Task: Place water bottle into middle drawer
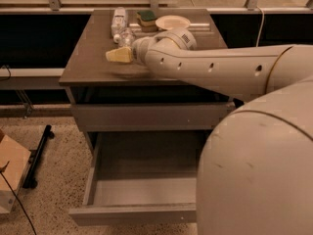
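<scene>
The water bottle, small, clear and crinkled, lies on the grey cabinet top towards the back. My gripper, with yellowish tips, hovers low over the top just in front of it, at the end of my white arm reaching in from the right. It holds nothing that I can see. The middle drawer, wide, shallow and grey, is pulled open at the bottom of the cabinet, and its inside shows nothing in it.
A second, longer clear bottle lies behind the water bottle. A green-and-yellow sponge and a pale bowl sit at the back. A closed taller drawer front lies above the open one. A cardboard box stands on the floor at left.
</scene>
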`<state>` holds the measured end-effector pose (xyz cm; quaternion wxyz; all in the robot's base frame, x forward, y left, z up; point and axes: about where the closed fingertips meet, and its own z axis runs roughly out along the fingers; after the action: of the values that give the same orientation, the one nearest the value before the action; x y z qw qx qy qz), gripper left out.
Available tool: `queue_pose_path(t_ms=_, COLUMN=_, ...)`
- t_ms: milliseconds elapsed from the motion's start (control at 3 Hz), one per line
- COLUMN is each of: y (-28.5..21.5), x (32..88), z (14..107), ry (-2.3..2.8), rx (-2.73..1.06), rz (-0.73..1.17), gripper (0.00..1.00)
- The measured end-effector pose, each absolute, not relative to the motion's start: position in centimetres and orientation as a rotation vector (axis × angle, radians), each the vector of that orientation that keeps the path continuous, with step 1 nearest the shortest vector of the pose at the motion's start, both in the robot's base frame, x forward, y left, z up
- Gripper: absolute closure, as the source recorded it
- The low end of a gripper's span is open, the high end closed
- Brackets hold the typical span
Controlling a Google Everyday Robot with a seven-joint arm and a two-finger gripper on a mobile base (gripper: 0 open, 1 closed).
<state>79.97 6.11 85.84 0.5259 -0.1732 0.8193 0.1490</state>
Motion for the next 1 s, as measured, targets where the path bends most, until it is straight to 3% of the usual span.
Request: queue_pose_path(t_ms=1000, y=6.0, x=83.4, z=85.4, ry=1.922, rx=-0.345, rz=0.334, gripper=0.00)
